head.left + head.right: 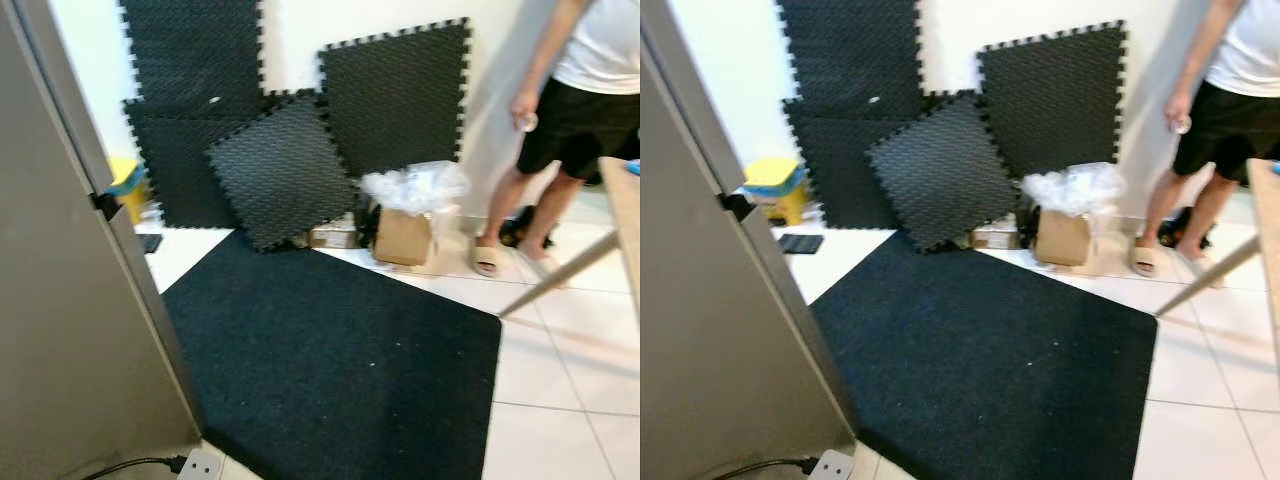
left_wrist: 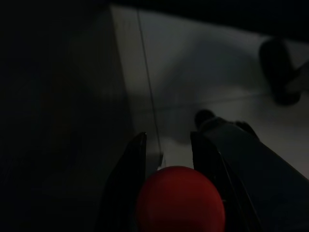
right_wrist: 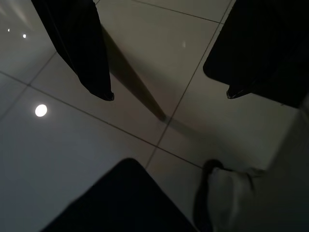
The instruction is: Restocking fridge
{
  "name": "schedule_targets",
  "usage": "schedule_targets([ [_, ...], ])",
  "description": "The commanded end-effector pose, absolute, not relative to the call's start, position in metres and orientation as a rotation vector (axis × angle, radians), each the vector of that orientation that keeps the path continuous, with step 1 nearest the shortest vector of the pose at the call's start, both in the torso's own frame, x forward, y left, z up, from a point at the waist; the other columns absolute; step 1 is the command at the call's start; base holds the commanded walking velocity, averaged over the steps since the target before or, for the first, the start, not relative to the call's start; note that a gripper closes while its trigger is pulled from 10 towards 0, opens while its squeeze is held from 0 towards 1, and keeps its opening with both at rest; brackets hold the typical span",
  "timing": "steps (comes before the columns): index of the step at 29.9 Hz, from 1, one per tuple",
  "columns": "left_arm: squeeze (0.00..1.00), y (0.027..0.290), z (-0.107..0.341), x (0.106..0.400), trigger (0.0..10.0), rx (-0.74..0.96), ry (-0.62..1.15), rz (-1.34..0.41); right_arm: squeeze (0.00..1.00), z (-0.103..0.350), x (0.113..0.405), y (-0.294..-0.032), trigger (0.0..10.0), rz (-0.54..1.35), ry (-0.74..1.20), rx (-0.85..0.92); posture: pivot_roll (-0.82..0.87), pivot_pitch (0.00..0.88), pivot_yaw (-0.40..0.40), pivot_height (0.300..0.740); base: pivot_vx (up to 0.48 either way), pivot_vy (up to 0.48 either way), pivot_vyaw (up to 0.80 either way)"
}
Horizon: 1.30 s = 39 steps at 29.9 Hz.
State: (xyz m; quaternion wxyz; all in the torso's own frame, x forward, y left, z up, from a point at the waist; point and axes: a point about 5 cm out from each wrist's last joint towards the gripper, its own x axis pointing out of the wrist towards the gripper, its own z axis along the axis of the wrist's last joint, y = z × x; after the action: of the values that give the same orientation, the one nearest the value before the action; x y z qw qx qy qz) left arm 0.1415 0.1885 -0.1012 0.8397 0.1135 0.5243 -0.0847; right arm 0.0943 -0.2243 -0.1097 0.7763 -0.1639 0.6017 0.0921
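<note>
Fingers [image 2: 136, 164] of your left gripper [image 2: 169, 159] were closed on a red ball-shaped item [image 2: 181, 199], seated deep between them near the wrist, tips reaching beyond it. Right gripper [image 3: 169, 94] fingers stood wide apart, holding nothing, above tiled floor [image 3: 72, 145]. You should judge the item smooth, rounded and liable to roll or slip; grip it across its widest part. It looked plain red, unmarked, dimly lit. Farther out stood the grey fridge side [image 1: 60, 330], dark carpet [image 1: 330, 360] and a person [image 1: 570, 110].
</note>
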Motion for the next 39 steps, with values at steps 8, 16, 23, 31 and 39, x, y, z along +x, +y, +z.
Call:
schedule_targets([
  [8, 0.00, 0.1893, -0.1049, 0.1309, 10.0, 0.250, 1.142, -0.188, 0.00, -0.1096, 0.0973, -0.2212, 10.0, 0.199, 1.294, -0.338, 0.05, 0.000, -0.007, 0.740, 0.000, 0.000, -0.58],
  [16, 0.00, 0.1878, -0.1051, 0.1309, 10.0, 0.247, 1.141, -0.190, 0.00, -0.1095, 0.0977, -0.2216, 10.0, 0.200, 1.294, -0.339, 0.05, 0.000, -0.012, 0.740, 0.000, 0.000, -0.59],
  [23, 0.00, 0.1872, -0.1053, 0.1303, 10.0, 0.245, 1.143, -0.191, 0.00, -0.1092, 0.0981, -0.2221, 10.0, 0.201, 1.293, -0.338, 0.05, 0.000, -0.011, 0.740, 0.000, 0.000, -0.59],
  [31, 0.00, 0.1874, -0.1053, 0.1301, 10.0, 0.244, 1.142, -0.190, 0.00, -0.1089, 0.0988, -0.2227, 10.0, 0.202, 1.293, -0.337, 0.05, 0.000, -0.011, 0.740, 0.000, 0.000, -0.59],
  [39, 0.00, 0.1868, -0.1051, 0.1307, 10.0, 0.228, 1.136, -0.181, 0.00, -0.1089, 0.0989, -0.2227, 10.0, 0.200, 1.288, -0.337, 0.05, 0.000, -0.009, 0.740, 0.000, 0.000, -0.27],
])
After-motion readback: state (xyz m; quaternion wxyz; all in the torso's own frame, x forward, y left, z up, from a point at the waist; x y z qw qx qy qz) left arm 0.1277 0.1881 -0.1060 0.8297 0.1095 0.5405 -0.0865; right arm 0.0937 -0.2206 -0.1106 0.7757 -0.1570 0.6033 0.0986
